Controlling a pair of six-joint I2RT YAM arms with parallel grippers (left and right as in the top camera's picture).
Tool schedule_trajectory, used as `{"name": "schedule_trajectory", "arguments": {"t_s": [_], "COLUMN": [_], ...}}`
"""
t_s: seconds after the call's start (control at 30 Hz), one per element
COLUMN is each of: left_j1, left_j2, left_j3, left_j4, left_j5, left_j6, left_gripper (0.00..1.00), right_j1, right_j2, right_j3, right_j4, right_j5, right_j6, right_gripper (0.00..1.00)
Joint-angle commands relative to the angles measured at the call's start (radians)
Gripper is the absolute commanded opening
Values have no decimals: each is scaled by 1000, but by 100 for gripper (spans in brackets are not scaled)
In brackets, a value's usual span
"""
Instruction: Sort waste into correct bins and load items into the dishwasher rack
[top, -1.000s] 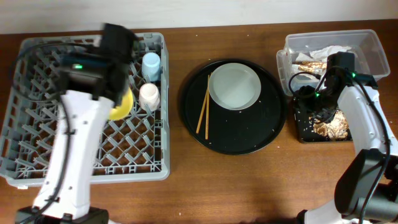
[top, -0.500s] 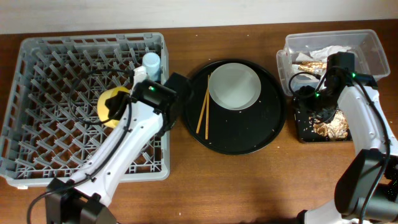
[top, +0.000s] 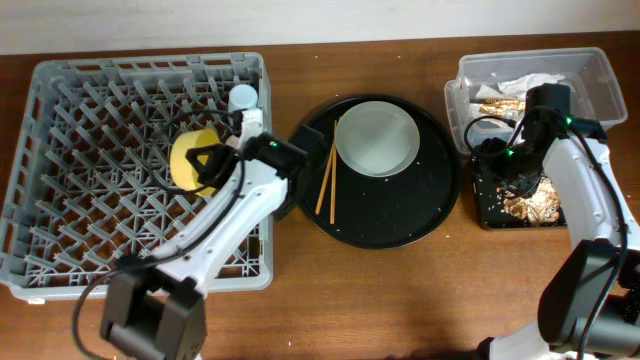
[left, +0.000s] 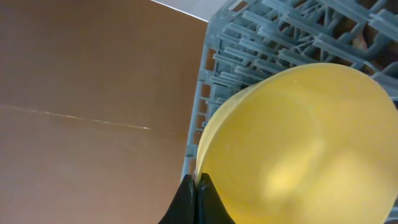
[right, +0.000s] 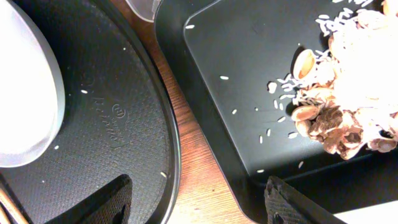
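My left gripper (top: 207, 160) is shut on the rim of the yellow bowl (top: 187, 158), holding it on edge over the right part of the grey dishwasher rack (top: 60, 200). The bowl fills the lower right of the left wrist view (left: 298, 143), with my fingertips (left: 196, 182) pinched on its rim. The light-blue cup (top: 243, 97) stands in the rack's far right corner; the pink cup is hidden by my arm. The white plate (top: 377, 137) and chopsticks (top: 328, 180) lie on the round black tray (top: 400, 225). My right gripper (top: 497, 165) is open and empty (right: 205, 199) at the black rectangular tray's (right: 249, 62) left edge.
The clear tub (top: 600, 70) at the back right holds white napkins (top: 530, 82) and gold wrappers. The black rectangular tray (top: 484, 205) holds gold-brown nut shells, food scraps (right: 348, 99) and rice grains. Bare wood shows between the round tray (right: 112, 112) and this tray.
My left arm has swung from the rack's left side to its right side, and the yellow bowl has shifted slightly toward the back. The right arm has not moved.
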Motion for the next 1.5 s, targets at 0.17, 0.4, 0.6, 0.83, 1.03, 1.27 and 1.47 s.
{"name": "schedule_trajectory", "arguments": {"t_s": [0.17, 0.4, 0.6, 0.83, 1.03, 1.27, 1.47], "left_j1": [-8, -9, -20, -103, -122, -153, -153], "left_j2": [38, 38, 38, 38, 38, 38, 38], "left_j3": [-6, -30, -51, -51, -51, 57, 159], "left_j4": [-10, -94, -79, -80, -80, -16, 35], "left_j5": [95, 96, 101, 82, 70, 308, 594], "left_j6": [-74, -74, -74, -14, -1, 0, 120], "left_gripper": [0, 0, 0, 9, 59, 67, 79], "right_j1": [-3, -3, -3, -3, -3, -3, -3], "right_j2": [-19, -19, -19, -19, -19, -19, -19], "right_j3": [-4, -4, -4, -4, -4, -4, -4], "right_j4": [1, 4, 3, 3, 3, 3, 3], "right_j5": [12, 12, 12, 12, 12, 11, 11], "right_j6": [0, 0, 0, 0, 0, 0, 0], "right_gripper": [70, 70, 70, 70, 70, 70, 70]}}
